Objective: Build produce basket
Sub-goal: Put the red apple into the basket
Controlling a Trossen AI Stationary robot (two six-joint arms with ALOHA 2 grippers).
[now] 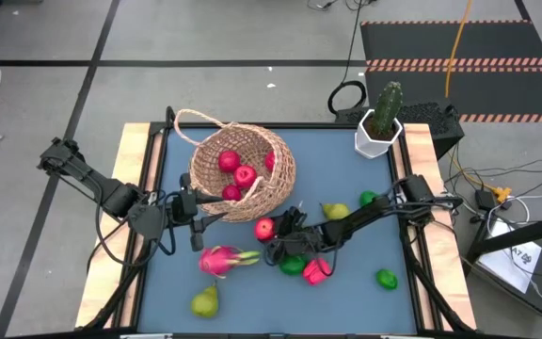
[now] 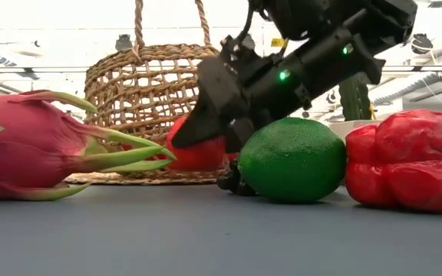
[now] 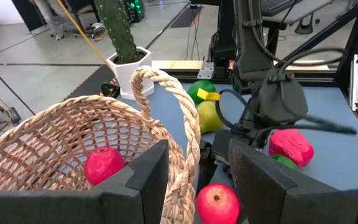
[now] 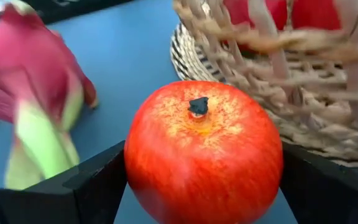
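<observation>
The tan wicker basket (image 1: 243, 174) stands on the blue table with several red round fruits (image 1: 244, 175) inside. My left gripper (image 1: 199, 215) is part open at its near-left rim. Just right of the basket, my right gripper (image 1: 273, 231) is shut on a red apple (image 4: 204, 149). Loose produce lies around: a pink dragon fruit (image 1: 222, 260), a pear (image 1: 205, 301), a lime (image 1: 292, 266), a lumpy red fruit (image 1: 316, 271), another lime (image 1: 386, 279), and a pear (image 1: 335, 211). My left gripper holds nothing, its fingers apart by the basket's braided rim (image 3: 182, 168) and handle. It comes nearly level from the table's left. The basket's base rests on the table. My right gripper has the apple's two sides (image 4: 135, 168) between its fingers, the stem end facing the wrist. It comes slanting down from the table's right. Whether the apple is clear of the table I cannot tell.
A green cactus in a white pot (image 1: 380, 127) stands at the far right corner. A third lime (image 1: 369, 199) lies beside the right arm. The table's wooden side rails (image 1: 130, 188) bound the blue surface. Bare blue surface lies along the near edge between the fruits.
</observation>
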